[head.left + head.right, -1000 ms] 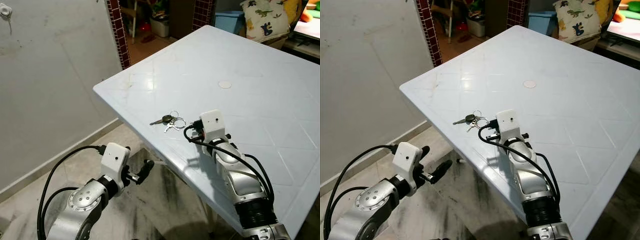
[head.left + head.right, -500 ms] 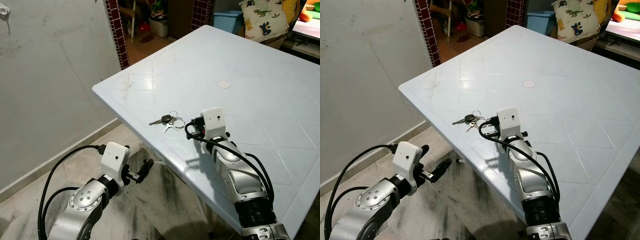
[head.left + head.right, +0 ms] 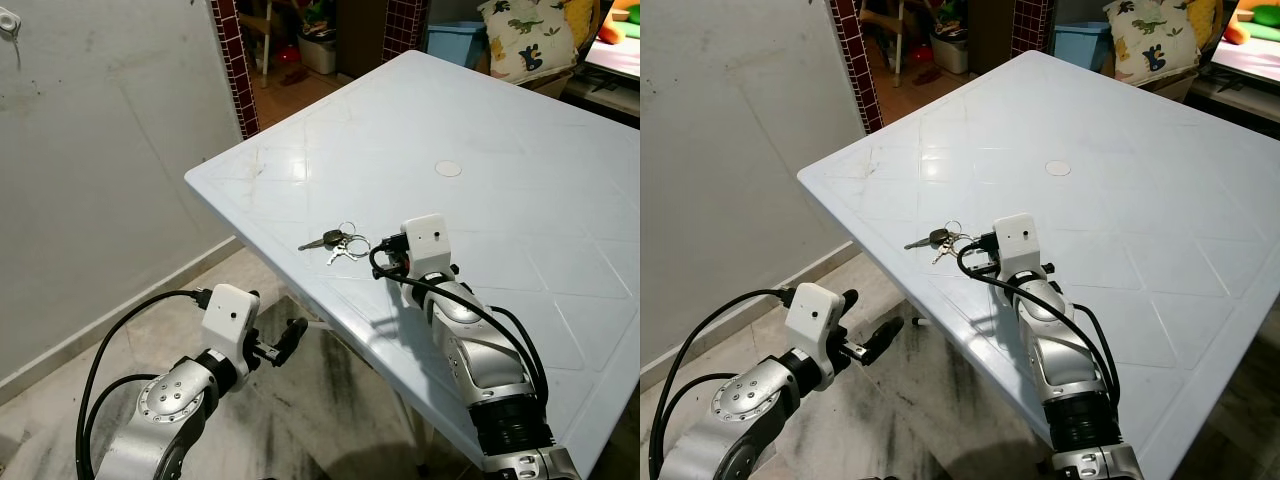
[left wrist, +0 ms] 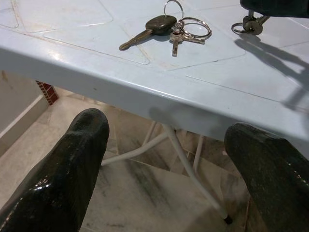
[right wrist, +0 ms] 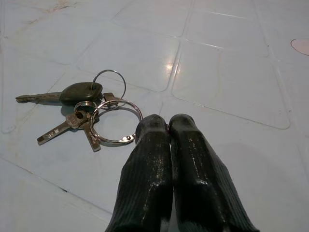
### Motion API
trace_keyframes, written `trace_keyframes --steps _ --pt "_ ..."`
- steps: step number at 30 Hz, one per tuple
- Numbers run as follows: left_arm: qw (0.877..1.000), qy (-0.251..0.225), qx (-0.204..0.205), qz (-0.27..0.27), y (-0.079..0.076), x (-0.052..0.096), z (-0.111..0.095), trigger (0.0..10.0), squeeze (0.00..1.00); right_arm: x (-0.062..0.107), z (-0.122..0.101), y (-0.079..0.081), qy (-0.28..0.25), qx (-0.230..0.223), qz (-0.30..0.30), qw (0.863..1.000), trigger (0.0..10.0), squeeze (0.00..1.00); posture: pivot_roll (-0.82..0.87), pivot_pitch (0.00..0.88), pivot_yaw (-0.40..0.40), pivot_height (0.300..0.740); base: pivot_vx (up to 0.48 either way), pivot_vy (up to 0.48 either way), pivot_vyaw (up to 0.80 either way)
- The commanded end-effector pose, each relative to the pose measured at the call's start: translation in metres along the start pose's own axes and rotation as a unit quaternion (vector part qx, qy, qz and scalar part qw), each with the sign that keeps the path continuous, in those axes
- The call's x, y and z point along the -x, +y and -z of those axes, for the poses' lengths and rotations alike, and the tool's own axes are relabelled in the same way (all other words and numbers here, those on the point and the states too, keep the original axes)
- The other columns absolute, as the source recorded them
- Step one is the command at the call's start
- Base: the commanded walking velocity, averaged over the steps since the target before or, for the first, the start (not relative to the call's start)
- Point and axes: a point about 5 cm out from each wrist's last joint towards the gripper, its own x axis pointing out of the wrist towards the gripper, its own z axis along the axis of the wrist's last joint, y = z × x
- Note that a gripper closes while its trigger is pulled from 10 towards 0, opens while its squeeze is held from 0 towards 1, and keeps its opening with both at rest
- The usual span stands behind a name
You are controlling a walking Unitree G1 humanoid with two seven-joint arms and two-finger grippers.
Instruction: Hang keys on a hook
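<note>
Pale blue plastic counter [image 3: 520, 150], moulded with diamond-shaped panels, set beside a grey plastered wall [image 3: 100, 150]; worn, dark-streaked floor [image 3: 330, 400] seen below its near edge.

Keys [image 5: 89, 113]: two bunches, one held in the right pincer, the other laid flat on the counter close to its near edge. One dark-headed key and several smaller metal keys are noted, joined on linked wire rings; the largest ring lies nearest the right pincer.

Right pincer [image 5: 168, 124]: held low over the counter, its two black fingers pressed together side by side with a small bunch of keys held between them. The fingertips are placed just beside the largest ring; contact with it cannot be told. The silver right arm [image 3: 480, 350] is stretched over the counter from its near edge.

Left pincer [image 4: 164, 140]: held just outside the counter's edge and above the floor, fingers spread wide apart and nothing between them. The keys and the counter's white legs [image 4: 188, 164] are seen beyond it.

Round white disc [image 3: 447, 169]: set flush in the counter, well apart from the keys.

Background items: small fitting [image 3: 10, 22] high on the wall; red-tiled pillar [image 3: 232, 60]; blue bin [image 3: 455, 42]; dinosaur-print cushion [image 3: 530, 35] beyond the counter's far corner.
</note>
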Motion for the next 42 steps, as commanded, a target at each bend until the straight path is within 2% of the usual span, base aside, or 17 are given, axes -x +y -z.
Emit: trace_keyframes --steps 1,2,3,4,5,7,8,24,35,39,40,41,42 --pt "1.000 0.000 0.002 -0.005 -0.001 -0.003 0.002 10.0 0.00 0.003 -0.027 0.007 -0.084 -0.050 -0.026 0.995 1.8 0.00 0.06 0.086 0.037 0.740 0.000 0.000 0.00" --pt "1.000 -0.002 0.002 -0.005 -0.001 -0.004 0.002 10.0 0.00 0.004 -0.034 0.008 -0.108 -0.056 -0.032 0.992 1.8 0.00 0.06 0.086 0.037 0.740 0.000 0.000 0.00" --pt "1.000 -0.002 0.002 -0.005 -0.001 -0.004 0.002 10.0 0.00 0.004 -0.034 0.008 -0.108 -0.056 -0.032 0.992 1.8 0.00 0.06 0.086 0.037 0.740 0.000 0.000 0.00" --pt "1.000 -0.003 0.001 -0.005 -0.001 -0.005 0.002 10.0 0.00 0.005 -0.036 0.009 -0.118 -0.058 -0.036 0.991 2.3 0.00 0.06 0.087 0.039 0.740 0.000 0.000 0.00" --pt "1.000 -0.003 0.001 -0.004 0.000 -0.005 0.002 10.0 0.00 0.005 -0.035 0.010 -0.117 -0.055 -0.036 0.991 6.7 0.00 0.06 0.088 0.039 0.740 0.000 0.000 0.00" --pt "1.000 -0.004 0.000 -0.003 0.000 -0.005 0.001 10.0 0.00 0.006 -0.032 0.010 -0.112 -0.053 -0.032 0.992 8.4 0.00 0.06 0.088 0.042 0.740 0.000 0.000 0.00" --pt "1.000 -0.003 -0.001 -0.003 0.000 -0.005 0.001 10.0 0.00 0.006 -0.032 0.010 -0.112 -0.053 -0.032 0.992 10.0 0.00 0.06 0.089 0.043 0.740 0.000 0.000 0.00" --pt "1.000 -0.004 -0.006 -0.002 0.001 -0.005 0.001 10.0 0.00 0.006 -0.031 0.010 -0.119 -0.050 -0.029 0.991 10.0 0.00 0.06 0.094 0.050 0.740 0.000 0.000 0.00" --pt "1.000 -0.003 -0.008 -0.002 0.001 -0.004 0.001 10.0 0.00 0.007 -0.032 0.018 -0.122 -0.055 -0.044 0.990 10.0 0.00 0.06 0.096 0.058 0.740 0.000 0.000 0.00" --pt "1.000 -0.002 -0.007 -0.002 0.001 -0.004 0.002 10.0 0.00 0.009 -0.022 0.015 -0.102 -0.037 -0.035 0.993 10.0 0.00 0.06 0.098 0.060 0.740 0.000 0.000 0.00" --pt "1.000 -0.001 -0.007 -0.001 0.001 -0.004 0.002 10.0 0.00 0.010 -0.017 0.014 -0.090 -0.026 -0.031 0.995 10.0 0.86 0.06 0.100 0.058 0.740 0.000 0.000 0.00" --pt "1.000 -0.001 -0.007 -0.001 0.001 -0.004 0.002 10.0 0.00 0.010 -0.017 0.014 -0.090 -0.026 -0.031 0.995 10.0 0.86 0.06 0.100 0.058 0.740 0.000 0.000 0.00" --pt "1.000 -0.001 -0.006 0.000 0.000 -0.004 0.002 10.0 0.00 0.011 -0.011 0.013 -0.077 -0.013 -0.027 0.997 10.0 1.00 0.06 0.101 0.058 0.740 0.000 0.000 0.00"
